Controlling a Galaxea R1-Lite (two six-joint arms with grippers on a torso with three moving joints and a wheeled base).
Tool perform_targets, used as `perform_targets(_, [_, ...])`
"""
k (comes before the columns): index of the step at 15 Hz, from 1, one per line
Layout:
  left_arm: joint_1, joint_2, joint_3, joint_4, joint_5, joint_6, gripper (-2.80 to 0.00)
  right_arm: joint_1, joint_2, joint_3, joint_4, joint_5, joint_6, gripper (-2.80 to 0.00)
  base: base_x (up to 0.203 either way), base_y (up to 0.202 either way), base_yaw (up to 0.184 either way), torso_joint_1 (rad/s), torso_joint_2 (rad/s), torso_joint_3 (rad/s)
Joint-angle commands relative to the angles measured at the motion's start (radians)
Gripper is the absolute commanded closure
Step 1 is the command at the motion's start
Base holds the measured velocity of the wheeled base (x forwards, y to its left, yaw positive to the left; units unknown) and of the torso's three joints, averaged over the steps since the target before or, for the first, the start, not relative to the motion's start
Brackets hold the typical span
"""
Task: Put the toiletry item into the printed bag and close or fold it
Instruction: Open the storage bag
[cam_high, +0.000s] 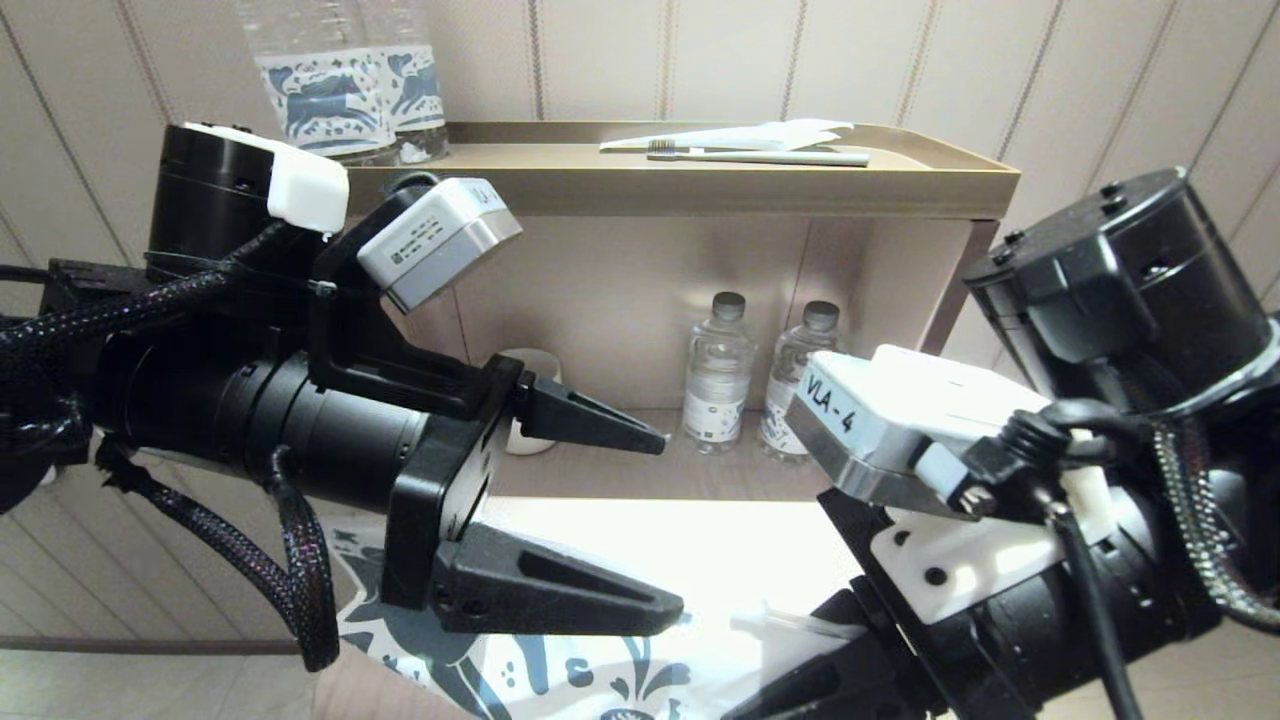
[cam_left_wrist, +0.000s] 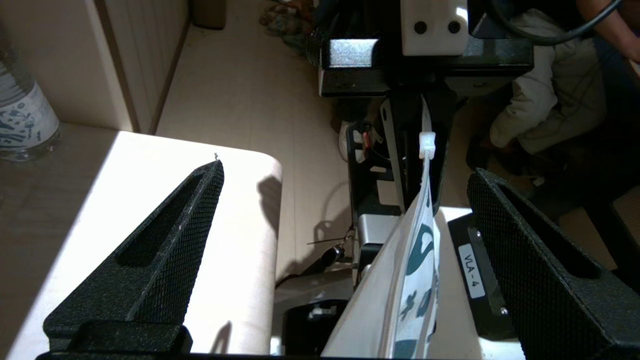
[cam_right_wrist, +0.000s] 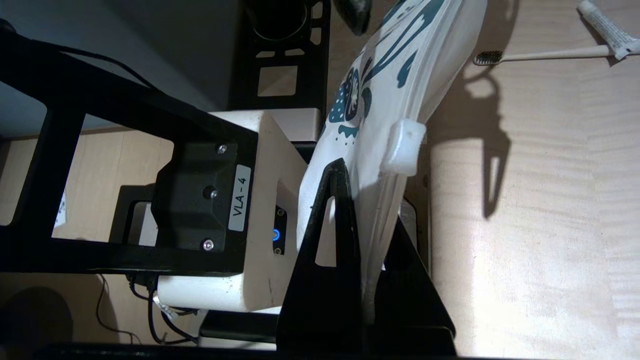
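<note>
while right fingers (cam_right_wrist: 360, 210) pinch the printed bag (cam_right_wrist: 395, 75)

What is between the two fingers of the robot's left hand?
In the left wrist view, the printed bag hangs edge-on between the left gripper's wide-open fingers, nearer one finger and touching neither. The right gripper holds it.

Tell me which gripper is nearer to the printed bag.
Right. The right gripper is shut on the printed bag, holding its edge. The left gripper is open, its fingers either side of the bag without touching it.
</note>
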Motion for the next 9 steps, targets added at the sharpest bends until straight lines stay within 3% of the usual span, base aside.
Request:
perform_targets(1, [-0.011,0.011,-0.015,0.000,-0.005,-0.022,-2.80,0.000,-0.001,0.006,-0.017,0.004,0.012,0.00,0.000,0.000,0.000,0.000,0.00,0.000])
perform_targets(6, [-0.051,-0.001,-0.003,-0.103,0.003,-0.181,-2.80,0.000,0.000,0.014,-0.054,0.004,0.051,0.00,0.000,0.000,0.000,0.000,0.00,0.000])
perform_targets(9, [-0.054,-0.010,0.035,-0.143,0.005,-0.175,-2.80,0.000,0.000,0.015,-0.054,0.014,0.050,0.00,0.000,0.000,0.000,0.000,0.00,0.000])
